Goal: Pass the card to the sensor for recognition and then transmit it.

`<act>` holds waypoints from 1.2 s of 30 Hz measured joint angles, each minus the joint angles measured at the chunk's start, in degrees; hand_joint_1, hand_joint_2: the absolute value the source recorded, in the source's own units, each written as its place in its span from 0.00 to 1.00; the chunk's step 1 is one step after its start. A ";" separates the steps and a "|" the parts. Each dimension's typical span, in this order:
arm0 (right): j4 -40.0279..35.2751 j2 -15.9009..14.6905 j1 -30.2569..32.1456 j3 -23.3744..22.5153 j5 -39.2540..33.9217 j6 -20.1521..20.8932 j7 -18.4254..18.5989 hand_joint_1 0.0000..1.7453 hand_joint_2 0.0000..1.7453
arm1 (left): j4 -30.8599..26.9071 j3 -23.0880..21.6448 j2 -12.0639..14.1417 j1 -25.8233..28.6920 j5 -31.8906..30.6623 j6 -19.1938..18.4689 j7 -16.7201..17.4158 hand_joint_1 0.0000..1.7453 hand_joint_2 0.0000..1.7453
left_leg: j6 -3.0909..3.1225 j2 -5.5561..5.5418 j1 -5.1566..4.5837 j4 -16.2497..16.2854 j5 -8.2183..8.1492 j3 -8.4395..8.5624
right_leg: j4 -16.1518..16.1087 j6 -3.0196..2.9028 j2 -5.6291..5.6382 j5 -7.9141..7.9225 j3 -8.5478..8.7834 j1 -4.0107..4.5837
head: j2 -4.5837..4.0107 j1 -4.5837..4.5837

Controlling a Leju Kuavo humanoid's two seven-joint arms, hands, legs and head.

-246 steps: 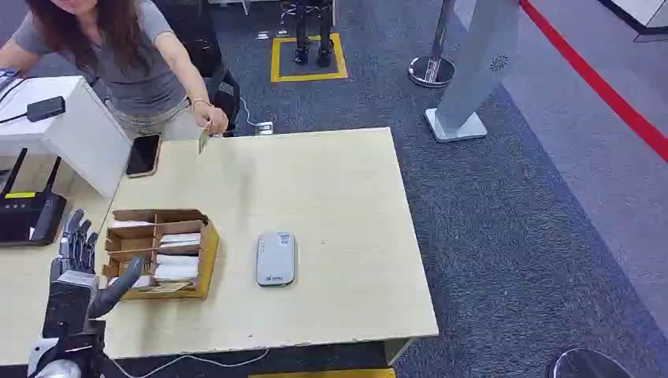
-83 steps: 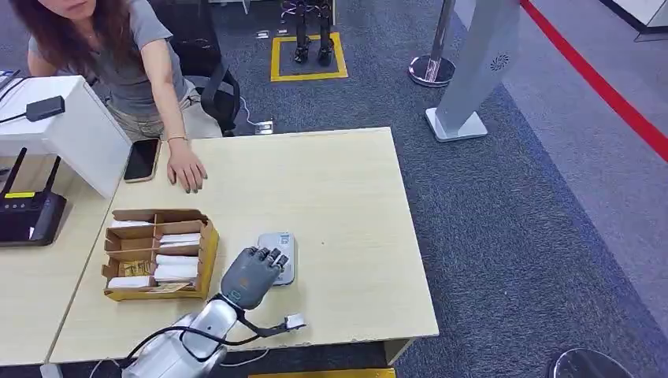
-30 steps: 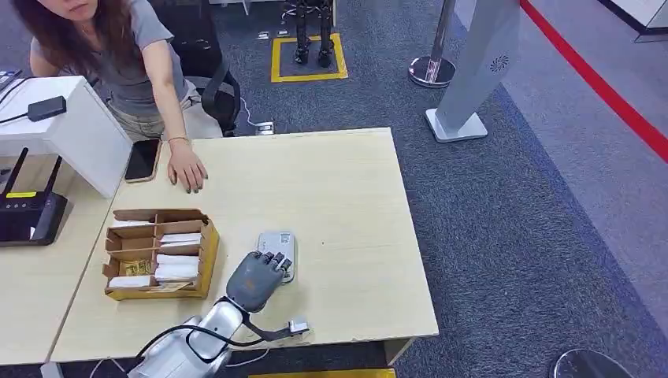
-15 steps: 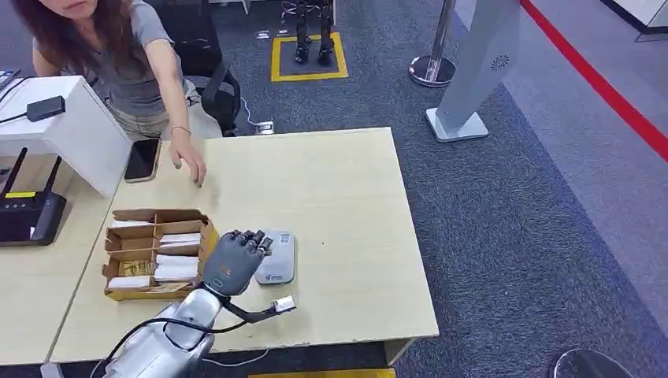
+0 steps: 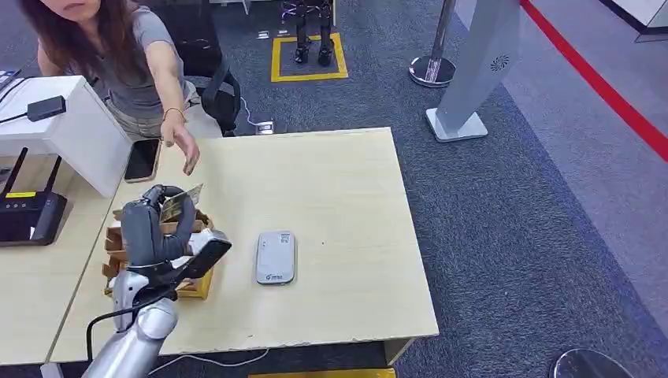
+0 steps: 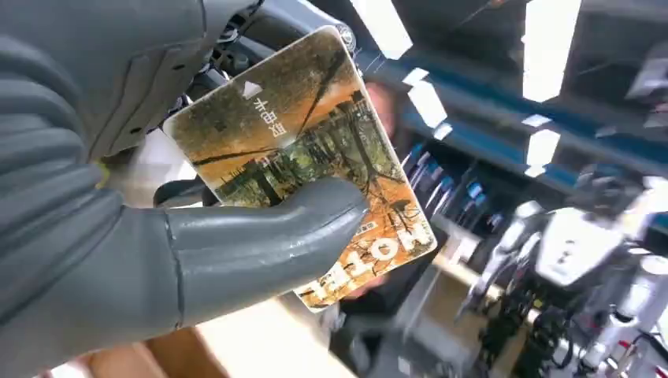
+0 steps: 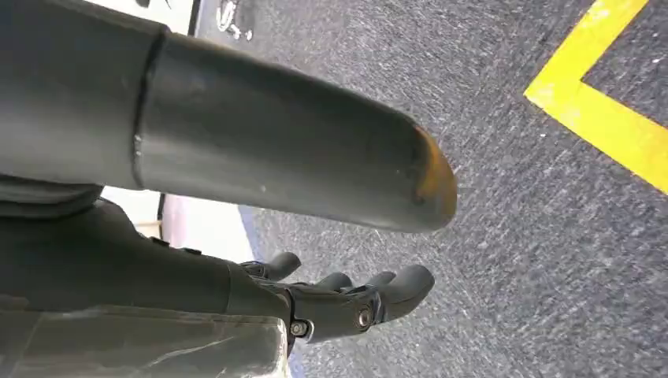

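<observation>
Left hand [image 5: 150,224] raised above the cardboard box [image 5: 198,277], fingers grasping the hotel card [image 6: 315,157]. Person's hand [image 5: 186,150] just beyond. Sensor [image 5: 276,257] flat on bench [image 5: 346,197]. Right hand [image 7: 346,303] released, over carpet.

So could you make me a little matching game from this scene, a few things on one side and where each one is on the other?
Things:
1. card
2. sensor
3. phone
4. router

Places:
A. flat on the table, right of the box
B. at the table's far edge, near the person's hand
C. pinched in the left hand
D. on the side desk, far left

Pairs: 1-C, 2-A, 3-B, 4-D
</observation>
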 joint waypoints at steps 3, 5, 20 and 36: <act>0.00 0.00 0.00 0.00 0.00 0.02 -0.22 0.00 0.00 | 0.00 5.82 -0.26 0.44 13.00 -6.49 -2.66 1.00 1.00 | 0.00 0.01 0.01 0.00 0.00 0.01 | 0.00 0.00 0.01 0.00 -0.01 0.00 | 0.00 0.00; 0.00 0.00 0.00 0.00 0.11 0.07 -0.22 0.00 0.00 | 0.00 9.08 -0.26 0.62 15.45 -8.01 -3.47 1.00 1.00 | 0.00 0.00 0.01 0.00 0.00 0.00 | 0.00 0.00 0.00 0.00 -0.02 0.01 | -0.02 0.00; 0.00 0.00 -0.06 0.07 0.17 0.70 -0.57 0.00 0.00 | 1.20 19.19 0.24 0.50 22.04 -11.56 -4.54 1.00 1.00 | 0.00 -0.01 0.01 0.00 0.00 -0.02 | 0.00 0.00 -0.01 0.00 -0.03 0.01 | -0.02 -0.02; 0.00 0.00 -0.06 0.20 -0.11 0.66 -0.90 0.00 0.00 | 1.90 23.66 0.83 0.81 23.78 -12.45 -5.11 0.00 1.00 | 0.00 -0.01 0.00 0.00 0.00 -0.04 | -0.01 0.00 -0.02 0.00 -0.03 0.01 | 0.00 0.00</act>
